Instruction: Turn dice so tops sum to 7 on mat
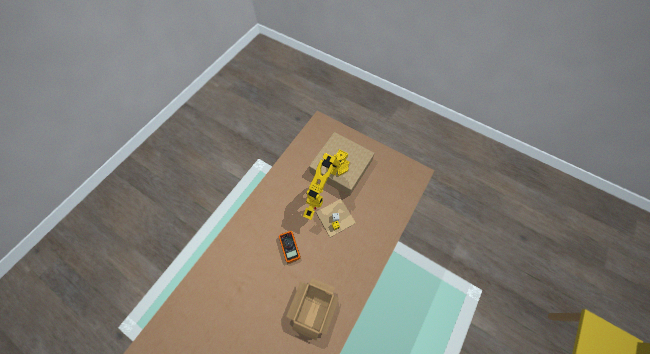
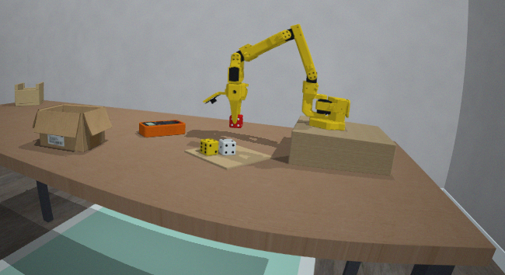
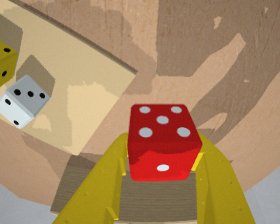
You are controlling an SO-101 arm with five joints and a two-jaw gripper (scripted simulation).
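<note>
My gripper [image 2: 235, 119] is shut on a red die [image 2: 238, 121] and holds it in the air above the table, behind the mat. In the wrist view the red die [image 3: 163, 140] sits between my yellow fingers, with a five-pip face and a one-pip face showing. A yellow die [image 2: 209, 146] and a white die [image 2: 227, 147] sit flat side by side on the tan mat [image 2: 228, 155]. In the wrist view the white die [image 3: 24, 99] and the yellow die [image 3: 2, 59] lie at the left on the mat. From above, both dice [image 1: 335, 220] show on the mat [image 1: 331, 218].
The arm's base stands on a wooden block [image 2: 341, 149] to the right of the mat. An orange meter [image 2: 161, 128] lies left of the gripper. An open cardboard box [image 2: 70, 127] stands further left. A small box [image 2: 29, 94] sits at the far left edge.
</note>
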